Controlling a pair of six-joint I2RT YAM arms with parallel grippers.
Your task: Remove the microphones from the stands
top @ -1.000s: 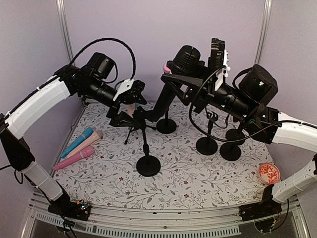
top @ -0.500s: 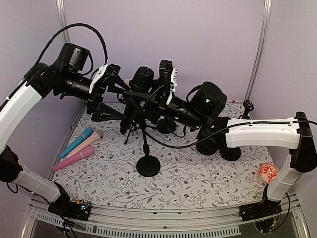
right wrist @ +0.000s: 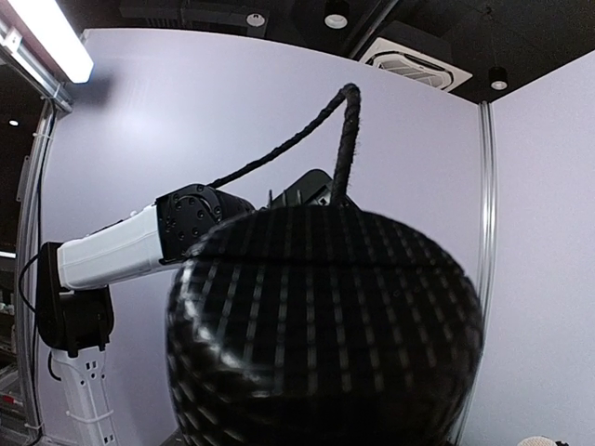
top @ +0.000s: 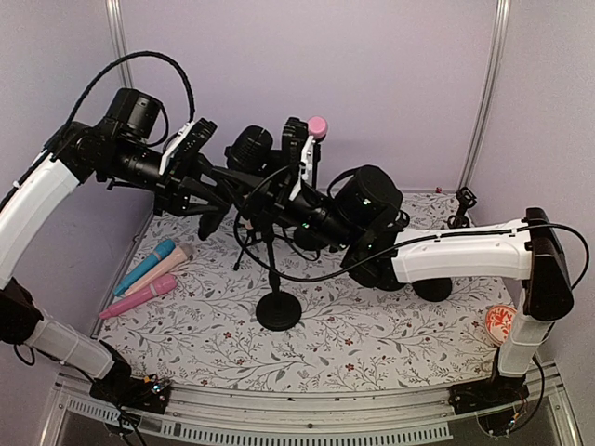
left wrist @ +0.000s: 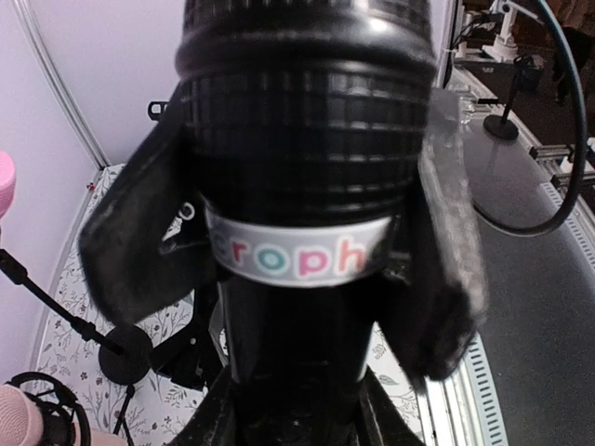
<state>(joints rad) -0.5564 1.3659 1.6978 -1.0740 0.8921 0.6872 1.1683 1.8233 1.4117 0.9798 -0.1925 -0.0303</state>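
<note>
Clasping black microphone (left wrist: 307, 121) — left end effector (left wrist: 293, 255).

This is looking like a robotics lab booth. Lilac partition panels (top: 372, 74) in aluminium posts (top: 490, 84) are enclosing a table wearing a floral cloth (top: 372, 334). A metal rail (top: 307, 409) is running along the bottom of the frame. In the right wrist view, a strip light (right wrist: 46, 42) at upper left and a ceiling vent (right wrist: 414, 60) at upper right are showing overhead.

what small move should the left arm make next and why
Probably ease the left gripper away from the stand, along the axis of the microphone: its fingers press both sides of the black body, which looks already out of the stand.
</note>
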